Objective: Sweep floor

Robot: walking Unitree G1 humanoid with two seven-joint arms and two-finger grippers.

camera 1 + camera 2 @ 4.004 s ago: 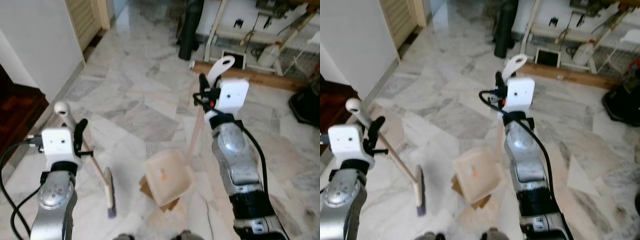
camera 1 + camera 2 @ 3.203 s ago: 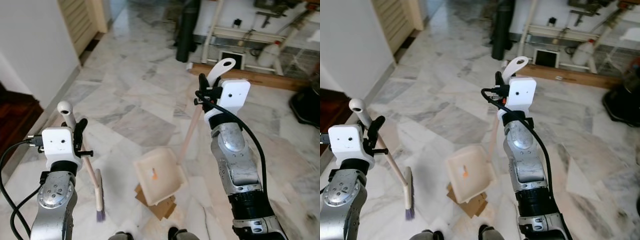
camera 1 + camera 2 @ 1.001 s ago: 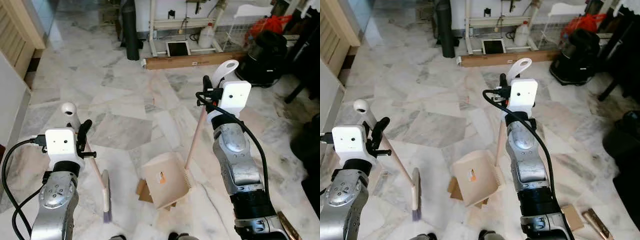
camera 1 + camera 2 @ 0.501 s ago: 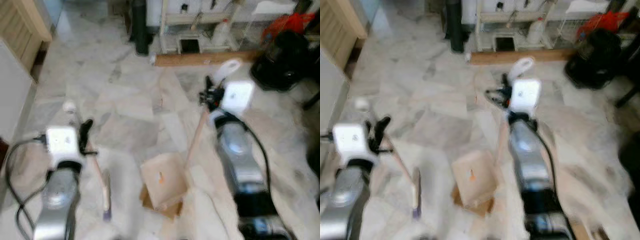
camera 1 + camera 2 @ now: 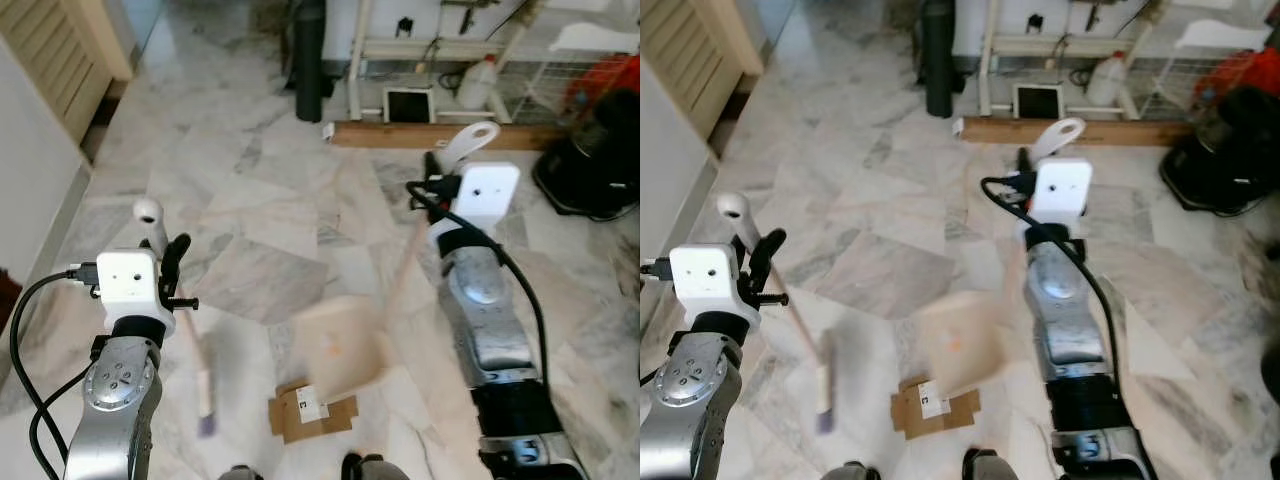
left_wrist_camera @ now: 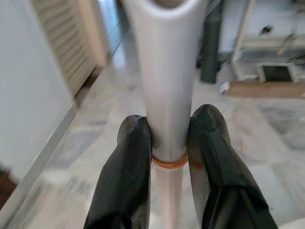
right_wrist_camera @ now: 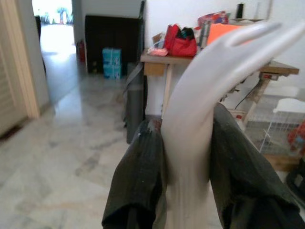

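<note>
The left gripper point(image 6: 167, 143) is clamped on the white-topped handle of a long pale broom point(image 5: 190, 345), which slants down to blurred bristles on the marble floor point(image 5: 250, 200). The right gripper point(image 7: 186, 162) grips the white handle of a beige long-handled dustpan point(image 5: 338, 348), its pan tilted above a flat brown cardboard piece point(image 5: 312, 410).

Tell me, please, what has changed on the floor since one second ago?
The dustpan has moved forward off the cardboard piece. The piece lay mostly under it and is now uncovered, with its white label showing. The dustpan and the broom are blurred, so both seem to be in motion. Unchanged: the left gripper stays shut on the broom and the right gripper on the dustpan's handle.
</note>
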